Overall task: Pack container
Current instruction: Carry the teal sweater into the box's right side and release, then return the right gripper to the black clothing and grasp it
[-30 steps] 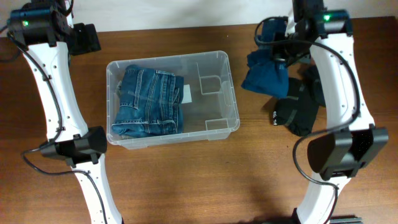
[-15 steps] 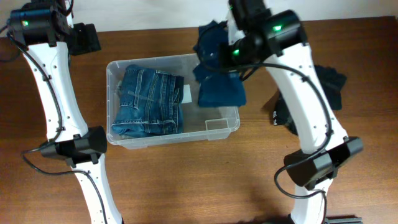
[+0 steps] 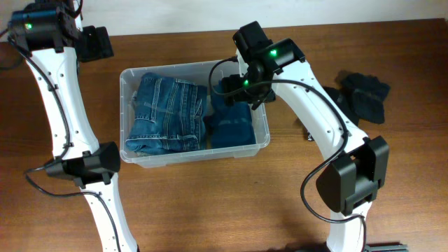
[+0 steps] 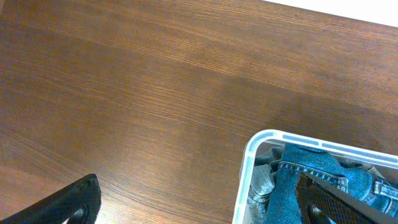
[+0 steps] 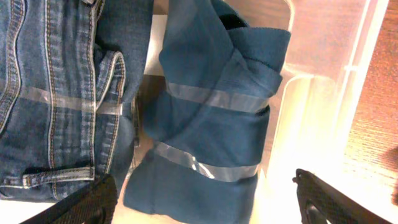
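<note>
The dark teal folded cloth garment [image 3: 231, 122] is now inside the large clear rectangular plastic container [image 3: 196, 159]. One second ago it is hanging from the right hand to the right of the container, above the black clothes. Half a second ago it is carried over the container's right end. Now it lies flat in the right half, just beside the folded blue denim jeans [image 3: 166, 115], which fill the left half and have not moved.

In the right wrist view the right hand [image 5: 205, 199] is directly above this garment with its two fingers spread wide and nothing pinched between them. We judge that the garment is released and this item is packed. The container itself stands at the same place, on the middle of the desk, a little toward the left arm.

The left hand [image 4: 202, 202] stays beyond the far left corner of the container. Its fingers are also spread apart and hold nothing.

For the task, two items are in. A heap of black crumpled garments [image 3: 364, 94] is on the desk, well apart to the right, so we think that more packing remains. The free space inside the container looks small now.

The brown wooden desk [image 3: 210, 203] has a visible grain and a matte look. Behind it we see only a pale plain wall [image 3: 175, 14].
</note>
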`<state>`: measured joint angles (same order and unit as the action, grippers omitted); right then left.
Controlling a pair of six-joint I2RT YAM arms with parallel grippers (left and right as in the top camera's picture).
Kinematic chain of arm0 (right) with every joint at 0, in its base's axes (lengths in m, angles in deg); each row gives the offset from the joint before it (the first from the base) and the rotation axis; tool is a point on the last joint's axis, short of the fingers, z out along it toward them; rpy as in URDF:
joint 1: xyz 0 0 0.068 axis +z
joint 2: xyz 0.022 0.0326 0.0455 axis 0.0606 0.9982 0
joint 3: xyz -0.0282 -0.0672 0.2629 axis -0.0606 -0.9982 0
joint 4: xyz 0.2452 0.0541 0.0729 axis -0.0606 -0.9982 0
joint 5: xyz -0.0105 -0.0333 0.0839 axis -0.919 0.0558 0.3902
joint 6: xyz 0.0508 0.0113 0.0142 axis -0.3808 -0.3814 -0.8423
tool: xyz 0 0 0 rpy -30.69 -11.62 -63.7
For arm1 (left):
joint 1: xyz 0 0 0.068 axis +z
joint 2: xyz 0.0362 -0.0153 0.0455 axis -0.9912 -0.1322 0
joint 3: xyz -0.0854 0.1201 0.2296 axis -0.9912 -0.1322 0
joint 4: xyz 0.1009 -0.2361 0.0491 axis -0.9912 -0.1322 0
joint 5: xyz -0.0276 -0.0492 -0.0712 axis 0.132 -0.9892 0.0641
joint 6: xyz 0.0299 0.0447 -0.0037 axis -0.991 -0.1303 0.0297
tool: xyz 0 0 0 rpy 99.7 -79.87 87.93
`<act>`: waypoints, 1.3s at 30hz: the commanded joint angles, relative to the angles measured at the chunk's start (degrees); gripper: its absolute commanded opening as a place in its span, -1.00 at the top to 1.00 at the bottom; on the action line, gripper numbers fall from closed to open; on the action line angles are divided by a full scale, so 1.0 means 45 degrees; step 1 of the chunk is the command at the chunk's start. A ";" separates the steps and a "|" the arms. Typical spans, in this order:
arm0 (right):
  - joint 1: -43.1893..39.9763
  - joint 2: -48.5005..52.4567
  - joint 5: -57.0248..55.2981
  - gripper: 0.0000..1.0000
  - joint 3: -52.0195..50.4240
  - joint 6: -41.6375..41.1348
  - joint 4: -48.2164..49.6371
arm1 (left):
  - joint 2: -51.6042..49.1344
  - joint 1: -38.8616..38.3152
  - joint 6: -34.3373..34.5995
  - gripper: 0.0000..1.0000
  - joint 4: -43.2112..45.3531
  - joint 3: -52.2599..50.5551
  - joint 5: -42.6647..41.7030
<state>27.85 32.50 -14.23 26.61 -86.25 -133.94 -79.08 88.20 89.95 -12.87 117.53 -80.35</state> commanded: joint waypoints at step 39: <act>-1.0078 -0.0359 0.1880 -0.33 -0.7878 0.4551 0.3220 | -0.0073 0.0000 0.0121 -0.99 -0.0005 0.0194 -0.0039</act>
<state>-17.81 31.49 -7.15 -6.56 -66.01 -120.39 -79.08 88.20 89.95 -12.87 117.53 -80.35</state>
